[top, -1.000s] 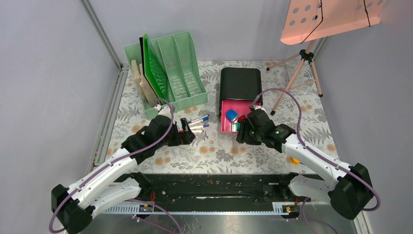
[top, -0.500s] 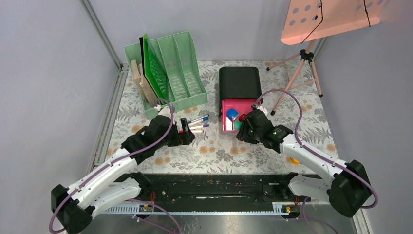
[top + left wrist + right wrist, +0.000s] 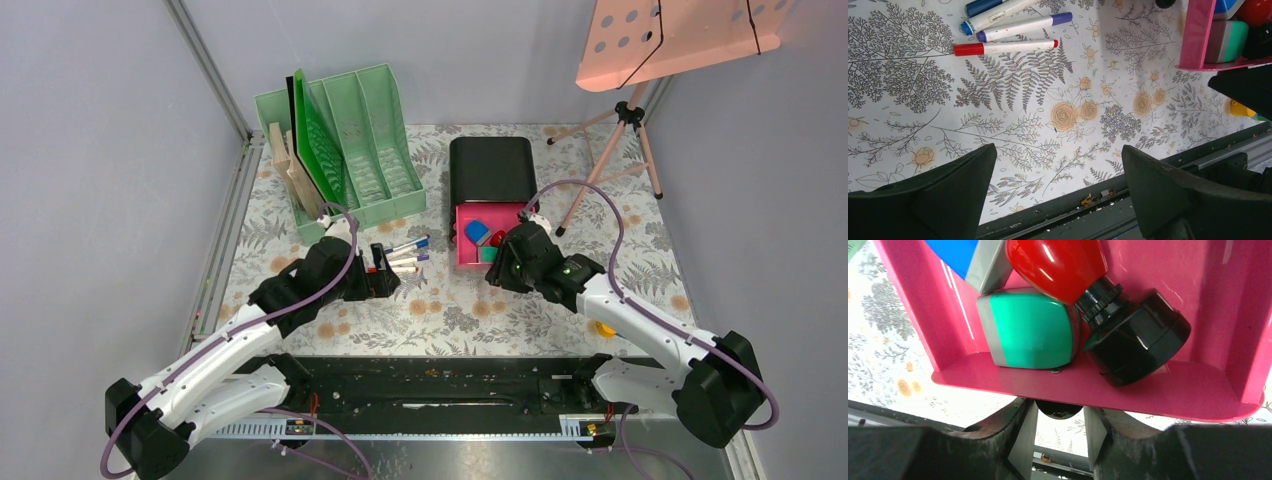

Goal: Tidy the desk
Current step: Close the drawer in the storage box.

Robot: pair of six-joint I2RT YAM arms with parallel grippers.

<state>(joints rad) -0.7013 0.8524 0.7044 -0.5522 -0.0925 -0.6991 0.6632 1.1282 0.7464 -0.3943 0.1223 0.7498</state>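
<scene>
step: working the pink drawer [image 3: 1098, 390] | right fingers [image 3: 1020, 435]: clenched on drawer knob [image 3: 1058, 410] between them | left fingers [image 3: 948, 185]: spread, empty; desk [image 3: 1063, 115] beneath, markers [image 3: 1005, 47] ahead | next: probably a straight, level drawer push

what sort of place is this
Probably a robot lab cell staged as an office: the desk with a mint file rack and markers, a left arm and right arm bolted at its near edge, bare grey walls.
</scene>
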